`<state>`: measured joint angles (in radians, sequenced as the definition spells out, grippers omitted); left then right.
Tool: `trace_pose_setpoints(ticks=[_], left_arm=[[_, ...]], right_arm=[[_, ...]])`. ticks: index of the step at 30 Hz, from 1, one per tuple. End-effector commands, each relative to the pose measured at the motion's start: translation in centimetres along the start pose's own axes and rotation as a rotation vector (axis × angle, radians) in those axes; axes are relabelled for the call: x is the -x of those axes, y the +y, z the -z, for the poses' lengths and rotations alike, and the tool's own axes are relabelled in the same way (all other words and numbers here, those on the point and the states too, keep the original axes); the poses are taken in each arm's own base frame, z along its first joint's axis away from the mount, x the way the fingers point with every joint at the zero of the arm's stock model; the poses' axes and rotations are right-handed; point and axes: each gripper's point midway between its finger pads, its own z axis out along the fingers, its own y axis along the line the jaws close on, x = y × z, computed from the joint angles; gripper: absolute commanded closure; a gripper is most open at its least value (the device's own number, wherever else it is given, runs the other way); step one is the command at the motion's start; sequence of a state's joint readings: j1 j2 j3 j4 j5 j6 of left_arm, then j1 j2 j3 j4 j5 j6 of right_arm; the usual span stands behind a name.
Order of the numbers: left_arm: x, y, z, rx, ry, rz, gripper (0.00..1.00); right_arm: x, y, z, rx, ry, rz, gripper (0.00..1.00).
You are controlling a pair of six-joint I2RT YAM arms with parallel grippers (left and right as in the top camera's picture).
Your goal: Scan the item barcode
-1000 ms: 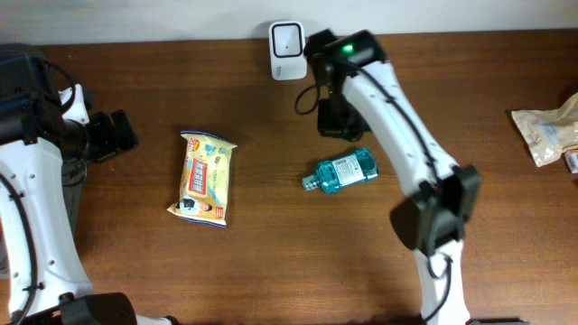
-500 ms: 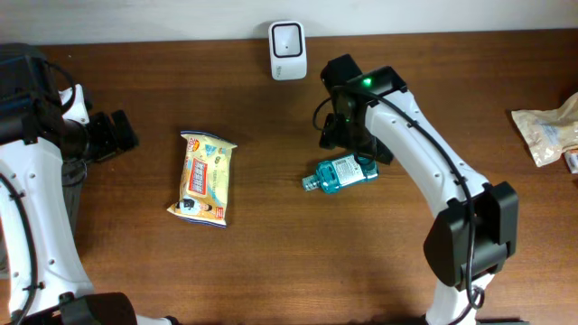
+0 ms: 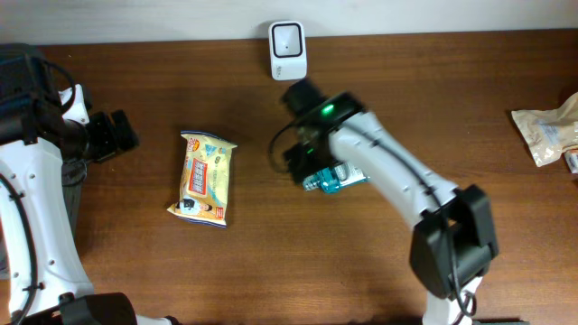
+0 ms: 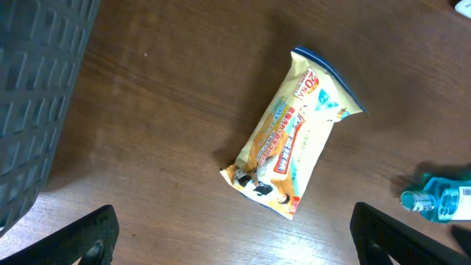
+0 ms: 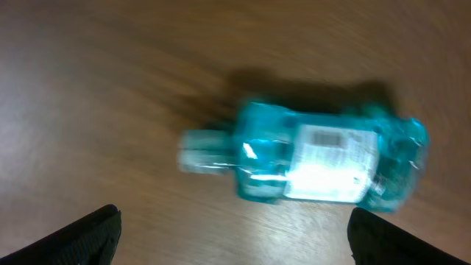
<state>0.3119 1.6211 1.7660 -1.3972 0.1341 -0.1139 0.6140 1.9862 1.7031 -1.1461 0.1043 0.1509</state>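
A teal mouthwash bottle (image 3: 341, 176) lies on its side on the brown table, cap to the left, white label (image 5: 331, 158) facing up. My right gripper (image 3: 301, 159) hovers over its cap end, open; in the right wrist view the bottle (image 5: 324, 162) lies ahead of the gripper (image 5: 235, 246), outside the jaws. The white scanner (image 3: 287, 50) stands at the back edge. A yellow snack pack (image 3: 205, 178) lies left of centre. My left gripper (image 3: 117, 134) stays open at the far left, empty, with the pack (image 4: 294, 147) ahead of it.
A dark grey basket (image 4: 33, 96) stands at the left edge. A beige bag (image 3: 546, 131) lies at the far right. The teal bottle (image 4: 441, 202) shows at the right edge of the left wrist view.
My right arm has swung from beside the scanner toward me and left, ending above the bottle's cap end. The bottle, the pack and the left arm have not moved.
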Motion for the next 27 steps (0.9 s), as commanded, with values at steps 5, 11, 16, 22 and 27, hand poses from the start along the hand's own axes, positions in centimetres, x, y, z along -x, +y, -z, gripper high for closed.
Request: trace_pose_setpoints(ticks=[5,11,16,22,27], left_arm=[[0.0,-0.1,0.4,-0.007,-0.012,0.007,0.01],[0.0,-0.1,0.4,-0.007,-0.012,0.007,0.01],[0.0,-0.1,0.4,-0.007,-0.012,0.007,0.01],[0.0,-0.1,0.4,-0.007,-0.012,0.007,0.01],[0.0,-0.1,0.4,-0.007,-0.012,0.007,0.01]], right_arm=[[-1.2,3.5,-4.1,-0.289,0.052,0.283,0.02],[-1.8,2.9,-6.3,-0.575,0.067,0.351,0.02],[-1.7,2.4,-6.4,-0.576,0.055,0.271,0.01],[-2.1,-1.0,-6.5,-0.599,0.038,-0.054,0.01],[-2.5,-2.8,-6.6,-0.436,0.110,-0.331,0.08]])
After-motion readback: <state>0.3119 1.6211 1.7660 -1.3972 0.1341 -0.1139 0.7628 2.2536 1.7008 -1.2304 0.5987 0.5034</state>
